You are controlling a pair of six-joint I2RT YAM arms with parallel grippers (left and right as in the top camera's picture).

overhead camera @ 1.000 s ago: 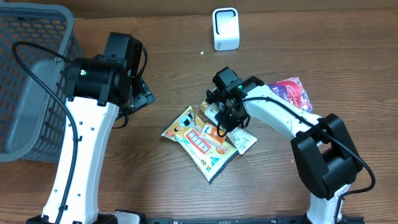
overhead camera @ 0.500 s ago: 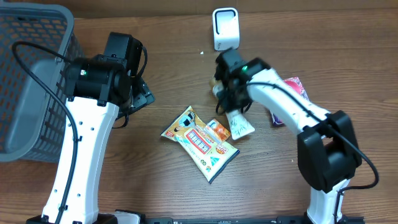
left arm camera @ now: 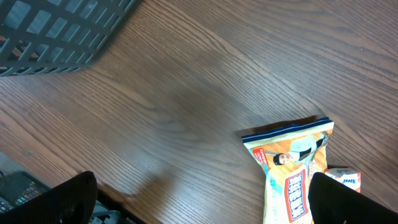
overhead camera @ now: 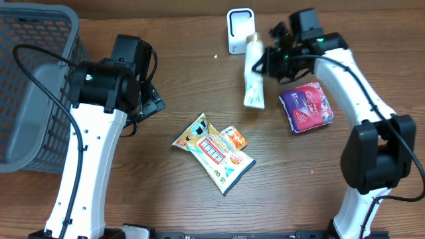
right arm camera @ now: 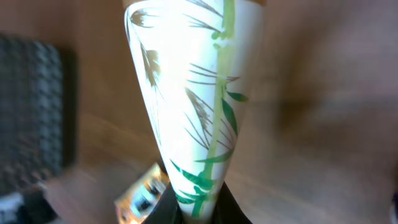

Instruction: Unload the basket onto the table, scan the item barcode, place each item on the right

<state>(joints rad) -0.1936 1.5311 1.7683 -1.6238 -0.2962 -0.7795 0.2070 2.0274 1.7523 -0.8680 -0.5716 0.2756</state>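
My right gripper point(overhead camera: 271, 56) is shut on the narrow end of a white packet with a green bamboo print point(overhead camera: 253, 74), held in the air just in front of the white scanner point(overhead camera: 240, 30). In the right wrist view the packet point(right arm camera: 193, 93) fills the middle, pinched at its lower end between the jaws of the right gripper point(right arm camera: 199, 210). Any barcode on it is not visible. My left gripper point(left arm camera: 205, 205) stands wide open and holds nothing, high over bare wood beside the yellow snack bag point(left arm camera: 292, 171).
A purple packet point(overhead camera: 306, 106) lies below the right arm. The yellow snack bag point(overhead camera: 214, 151) and a small orange packet point(overhead camera: 234, 138) lie mid-table. A grey mesh basket point(overhead camera: 33, 86) stands at the left edge, its corner in the left wrist view point(left arm camera: 62, 31).
The right gripper has lifted the white bamboo packet off the snack bag and carried it up and right, next to the scanner. The left arm has not moved.
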